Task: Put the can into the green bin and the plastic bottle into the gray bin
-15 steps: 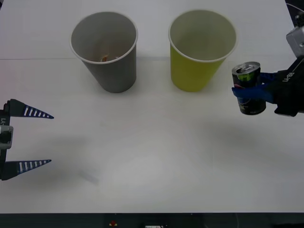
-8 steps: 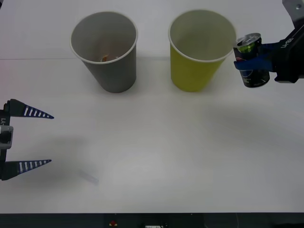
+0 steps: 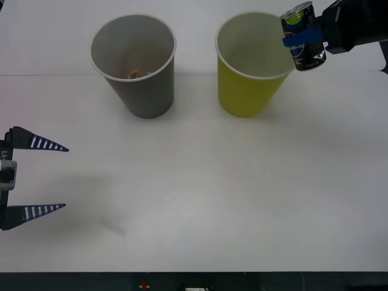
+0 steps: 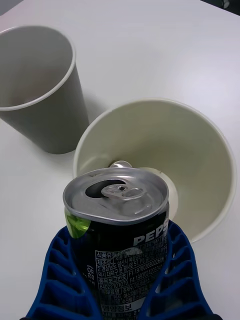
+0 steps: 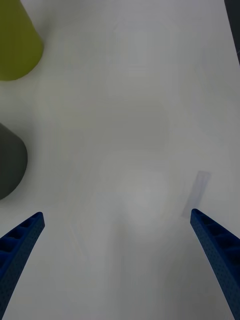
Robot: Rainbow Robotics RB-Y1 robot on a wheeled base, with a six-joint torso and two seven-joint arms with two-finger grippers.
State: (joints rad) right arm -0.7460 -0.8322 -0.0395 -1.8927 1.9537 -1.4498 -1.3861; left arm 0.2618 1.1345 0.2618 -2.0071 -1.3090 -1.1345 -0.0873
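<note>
My right gripper (image 3: pixel 301 40) is shut on the can (image 3: pixel 303 37), a small dark can with a silver top. It holds the can in the air, tilted, over the right rim of the green bin (image 3: pixel 250 85). The right wrist view has the can (image 4: pixel 120 225) between the blue fingers (image 4: pixel 55 280), with the green bin's (image 4: pixel 210 150) pale open mouth just beyond and below it. The gray bin (image 3: pixel 142 85) stands left of the green one, with a small brownish thing at its bottom. The plastic bottle is out of view. My left gripper (image 3: pixel 65 177) rests open at the near left.
The white table (image 3: pixel 200 182) stretches bare between the bins and the front edge. A faint clear strip (image 3: pixel 114 226) lies on it near my left gripper (image 5: pixel 116 216). From the left wrist, the green bin (image 5: pixel 15 45) and gray bin (image 5: pixel 10 160) are off to one side.
My right gripper has risen with the can and moved left and away, from beside the green bin to above its right rim. The left arm has not moved.
</note>
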